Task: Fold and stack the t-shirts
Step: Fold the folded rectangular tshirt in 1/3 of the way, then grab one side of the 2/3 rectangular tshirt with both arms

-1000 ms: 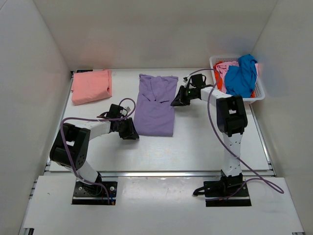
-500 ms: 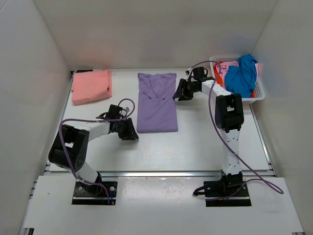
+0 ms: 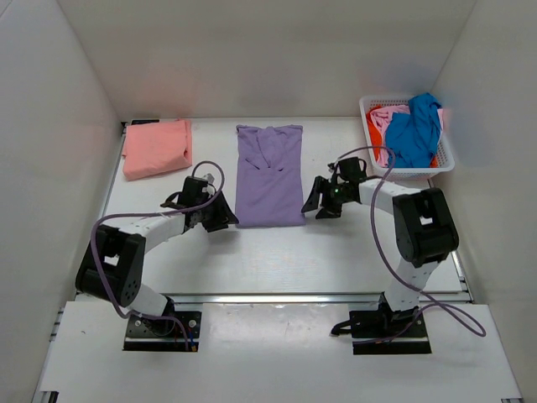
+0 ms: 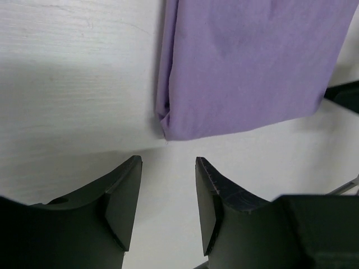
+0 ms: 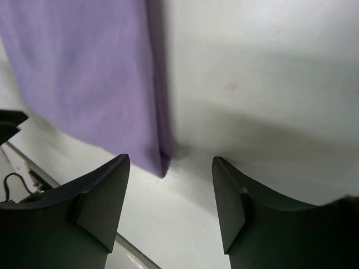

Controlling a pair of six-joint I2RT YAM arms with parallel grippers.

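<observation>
On table (image 3: 352,243), two t-shirts (image 3: 268,172) (image 3: 157,148), one basket (image 3: 366,107)

No text, label, brand or number can be read in any view. The lavender t-shirt (image 3: 268,176), the salmon-pink t-shirt (image 3: 157,149) and the white basket (image 3: 367,107) show only plain surfaces.

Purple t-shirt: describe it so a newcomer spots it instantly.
On the white table, look between the left gripper and the right gripper. The purple t-shirt lies flat there as a long strip. It alone is purple: the salmon-pink shirt sits far left, other shirts heap in the basket far right.
</observation>
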